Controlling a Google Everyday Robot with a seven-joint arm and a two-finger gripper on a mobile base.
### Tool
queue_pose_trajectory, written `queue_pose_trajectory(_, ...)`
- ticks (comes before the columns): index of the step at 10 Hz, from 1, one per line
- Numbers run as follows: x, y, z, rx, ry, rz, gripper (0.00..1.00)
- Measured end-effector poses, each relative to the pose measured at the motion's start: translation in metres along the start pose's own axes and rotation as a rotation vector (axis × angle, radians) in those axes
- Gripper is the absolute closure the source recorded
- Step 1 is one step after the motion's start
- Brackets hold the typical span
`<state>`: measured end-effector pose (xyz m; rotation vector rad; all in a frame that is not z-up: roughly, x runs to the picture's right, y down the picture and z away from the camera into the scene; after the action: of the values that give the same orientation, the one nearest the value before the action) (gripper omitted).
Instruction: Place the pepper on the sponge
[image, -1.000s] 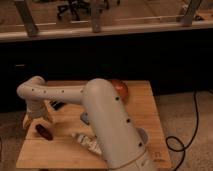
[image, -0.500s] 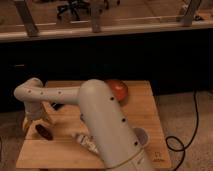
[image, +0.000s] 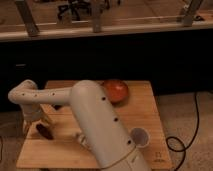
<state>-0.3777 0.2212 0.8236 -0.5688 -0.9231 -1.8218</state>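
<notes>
A: Is any text or number reading anywhere?
B: Nothing is reading. A small dark mark (image: 159, 155) is sitting on the tabletop (image: 145, 112) near its front right corner, and I cannot make it out.
A: Is anything showing on the pincer?
B: No lettering. The pincer (image: 35, 124) is hanging low at the tabletop's left side, just beside the pepper (image: 46, 131).

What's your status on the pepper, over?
Gripper low at left edge of table. Pepper right beside it at table level, grasp unconfirmed. Sponge not seen; arm covers mid-table.
</notes>
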Motion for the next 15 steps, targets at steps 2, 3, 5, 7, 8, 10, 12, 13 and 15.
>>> queue_pose_trajectory(2, 0.0, 0.004, 0.002, -0.008, -0.007, 0.006, 0.2)
queue_pose_trajectory(3, 0.001, 0.002, 0.003, -0.007, -0.01, 0.006, 0.22)
queue_pose_trajectory(5, 0.0, 0.003, 0.005, -0.014, -0.022, 0.006, 0.41)
queue_pose_trajectory(7, 0.0, 0.005, 0.006, -0.019, -0.034, 0.01, 0.57)
queue_pose_trajectory(8, 0.0, 0.005, 0.006, -0.02, -0.034, 0.013, 0.69)
queue_pose_trajectory(10, -0.001, 0.005, 0.004, -0.015, -0.02, 0.018, 0.96)
queue_pose_trajectory(12, -0.002, 0.003, -0.002, 0.008, 0.001, 0.016, 1.0)
queue_pose_trajectory(13, -0.003, 0.0, -0.006, 0.028, 0.015, 0.012, 1.0)
queue_pose_trajectory(15, -0.004, -0.004, -0.013, 0.057, 0.031, 0.006, 1.0)
